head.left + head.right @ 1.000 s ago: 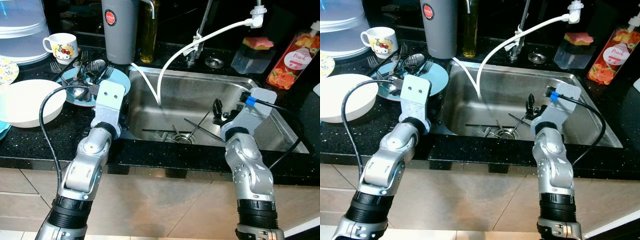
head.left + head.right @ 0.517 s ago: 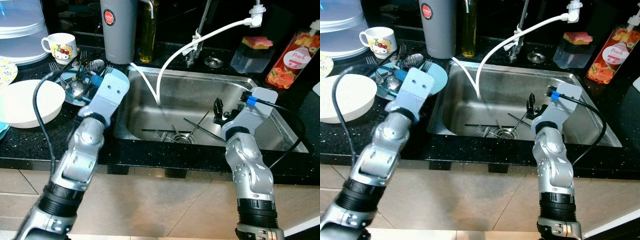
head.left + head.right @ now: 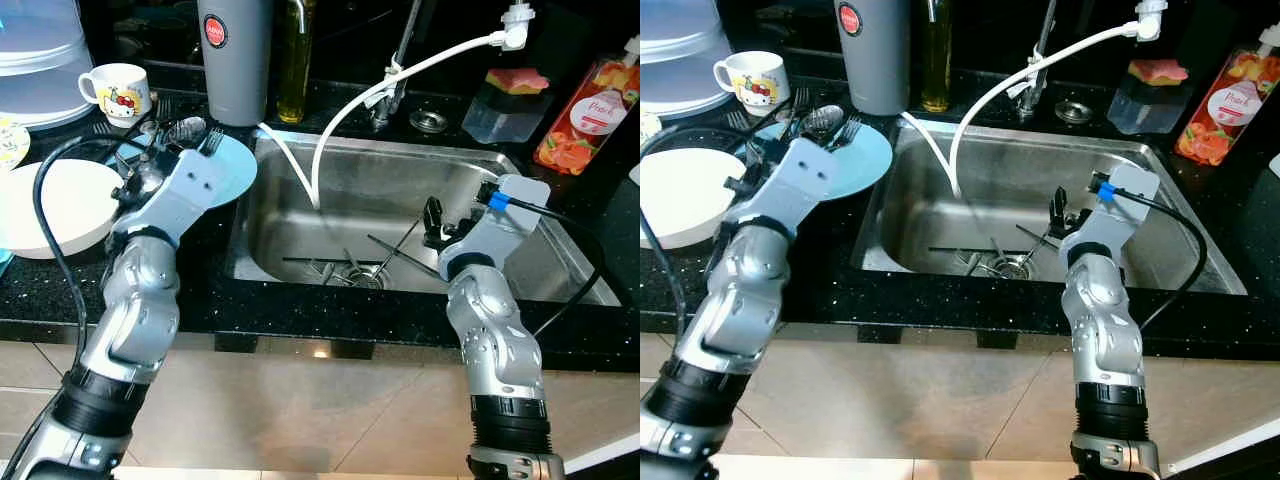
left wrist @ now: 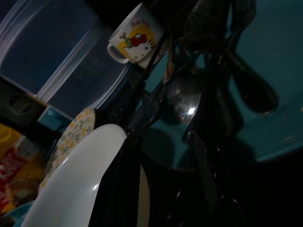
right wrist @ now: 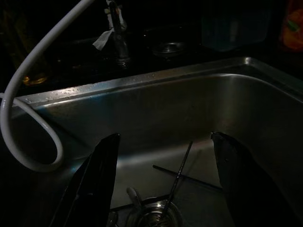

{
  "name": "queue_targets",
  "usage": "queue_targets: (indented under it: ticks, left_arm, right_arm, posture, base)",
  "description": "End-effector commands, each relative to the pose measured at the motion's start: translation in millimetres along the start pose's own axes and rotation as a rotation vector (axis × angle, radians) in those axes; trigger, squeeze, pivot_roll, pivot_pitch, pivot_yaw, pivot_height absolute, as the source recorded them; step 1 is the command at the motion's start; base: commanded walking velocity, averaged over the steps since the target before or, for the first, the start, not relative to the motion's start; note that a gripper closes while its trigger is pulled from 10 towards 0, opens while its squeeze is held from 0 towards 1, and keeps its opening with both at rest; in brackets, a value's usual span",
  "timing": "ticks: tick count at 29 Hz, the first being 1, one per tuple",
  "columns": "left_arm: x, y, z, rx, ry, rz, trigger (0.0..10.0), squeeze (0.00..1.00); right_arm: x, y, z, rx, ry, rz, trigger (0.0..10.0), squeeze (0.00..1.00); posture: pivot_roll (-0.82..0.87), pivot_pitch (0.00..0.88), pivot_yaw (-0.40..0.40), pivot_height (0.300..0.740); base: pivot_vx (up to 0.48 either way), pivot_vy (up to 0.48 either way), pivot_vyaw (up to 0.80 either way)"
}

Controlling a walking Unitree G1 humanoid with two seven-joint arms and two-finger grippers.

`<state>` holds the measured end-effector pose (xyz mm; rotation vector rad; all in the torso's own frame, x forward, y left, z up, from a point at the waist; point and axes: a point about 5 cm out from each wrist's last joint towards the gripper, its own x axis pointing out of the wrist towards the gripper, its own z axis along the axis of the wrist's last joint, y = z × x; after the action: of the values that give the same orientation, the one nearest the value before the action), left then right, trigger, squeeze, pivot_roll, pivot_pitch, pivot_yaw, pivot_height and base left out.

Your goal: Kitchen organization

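Your black speckled stone counter (image 3: 60, 285) surrounds a stainless steel sink (image 3: 560, 255) holding loose cutlery (image 3: 350, 268). Your right gripper (image 5: 163, 184) hangs spread open over it; your left gripper (image 4: 165, 142) straddles spoons on the round light-blue plate (image 3: 235, 170), grip state unclear.

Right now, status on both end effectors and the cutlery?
Left end effector open, over cutlery piled on blue plate. Right end effector open, empty, above sink. More utensils at drain; white hose dangles into sink.
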<state>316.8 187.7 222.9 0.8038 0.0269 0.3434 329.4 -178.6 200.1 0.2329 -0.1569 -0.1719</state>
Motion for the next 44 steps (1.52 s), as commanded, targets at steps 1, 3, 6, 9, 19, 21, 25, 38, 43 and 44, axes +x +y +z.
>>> queue_targets:
  ticks: [1, 3, 6, 9, 19, 21, 25, 38, 43, 44]
  left_arm:
    - [-2.2, 1.1, -3.7, 0.002, 0.024, 0.020, 10.0, 0.00]
    - [-2.0, 1.9, -6.5, -0.008, 0.047, 0.033, 10.0, 0.00]
    - [-2.4, 3.2, -11.6, -0.021, 0.084, 0.054, 10.0, 0.00]
    - [-2.4, 7.9, -14.0, -0.008, 0.086, 0.093, 10.0, 0.00]
    - [-3.6, 10.8, 5.0, 0.015, -0.026, 0.111, 10.0, 0.00]
    - [-3.1, 11.4, 7.6, 0.029, -0.048, 0.117, 10.0, 0.00]
    - [-1.2, 15.7, 11.8, 0.026, -0.083, 0.135, 10.0, 0.00]
    - [-4.9, 18.7, -13.5, -0.189, 0.173, 0.140, 10.0, 0.00]
    - [-4.1, 14.7, -23.7, -0.290, 0.287, 0.101, 10.0, 0.00]
    - [-4.2, 13.3, -24.6, -0.320, 0.311, 0.091, 10.0, 0.00]
  right_arm:
    - [1.1, -2.5, -1.2, 0.005, 0.000, -0.015, 10.0, 0.00]
    - [0.9, -1.9, -1.3, 0.007, 0.000, -0.015, 10.0, 0.00]
    - [0.4, -1.4, -1.3, 0.009, -0.001, -0.016, 10.0, 0.00]
    - [-0.5, -2.1, -2.1, 0.010, 0.001, -0.017, 10.0, 0.00]
    - [0.8, 0.4, -1.8, 0.015, 0.000, -0.011, 10.0, 0.00]
    - [0.7, 0.5, -2.4, 0.015, 0.001, -0.010, 10.0, 0.00]
    - [0.8, -0.5, -2.0, 0.012, 0.000, -0.010, 10.0, 0.00]
    - [1.0, 1.2, -2.1, 0.013, -0.004, -0.004, 10.0, 0.00]
    - [2.2, 0.2, -0.8, 0.012, -0.008, -0.006, 10.0, 0.00]
    - [2.3, 0.0, -0.4, 0.012, -0.009, -0.006, 10.0, 0.00]
  posture:
    - [0.24, 0.057, -0.059, 0.740]
    - [0.23, 0.057, -0.055, 0.740]
    - [0.24, 0.060, -0.056, 0.740]
    - [0.24, 0.063, -0.057, 0.740]
    - [0.24, 0.063, -0.061, 0.740]
    - [0.24, 0.059, -0.061, 0.740]
    - [0.24, 0.055, -0.059, 0.740]
    - [0.25, 0.043, -0.055, 0.740]
    - [0.24, 0.041, -0.054, 0.740]
    - [0.24, 0.042, -0.055, 0.740]
  base:
    - [0.000, 0.000, 0.00]
    - [0.000, 0.000, 0.00]
    - [0.000, 0.000, 0.00]
    - [0.000, 0.000, 0.00]
    - [0.000, 0.000, 0.00]
    - [0.000, 0.000, 0.00]
    - [0.000, 0.000, 0.00]
    - [0.000, 0.000, 0.00]
    - [0.000, 0.000, 0.00]
    - [0.000, 0.000, 0.00]
